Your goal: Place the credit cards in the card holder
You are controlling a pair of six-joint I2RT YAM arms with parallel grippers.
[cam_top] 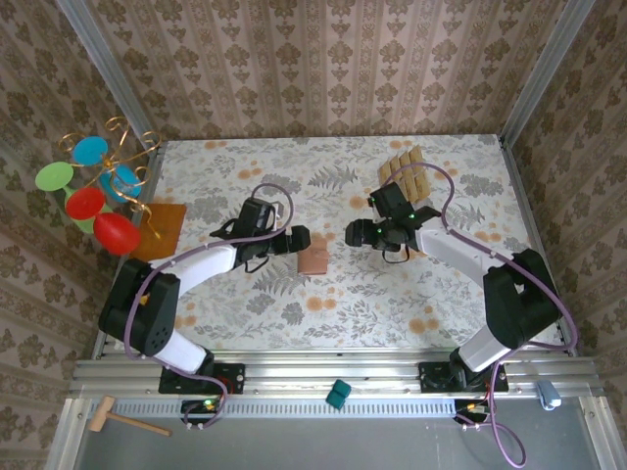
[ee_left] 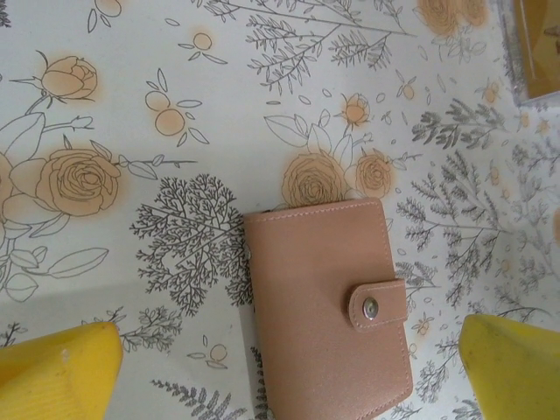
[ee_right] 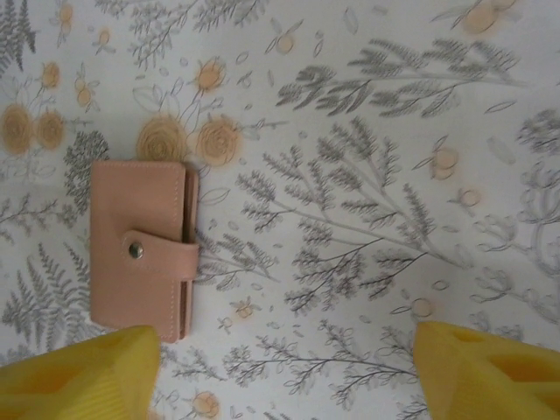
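The card holder (cam_top: 313, 258) lies shut on the flowered table, its strap snapped closed. From the left wrist it is a salmon-brown wallet (ee_left: 328, 306) lying between my yellow fingers (ee_left: 57, 372), which stand far apart. My left gripper (cam_top: 297, 241) (ee_left: 289, 372) is open just over its left side. My right gripper (cam_top: 355, 235) (ee_right: 284, 376) is open a little to the wallet's right, above bare cloth. From that wrist the card holder (ee_right: 140, 249) sits by the left fingertip (ee_right: 79, 376). The credit cards (cam_top: 405, 172) stand in a row at the back right.
An orange-brown mat (cam_top: 162, 230) lies at the table's left edge under a wire toy with coloured discs (cam_top: 93, 191). A green block (cam_top: 338, 394) and a wooden hammer (cam_top: 122, 419) lie on the near rail. Patterned walls close in three sides.
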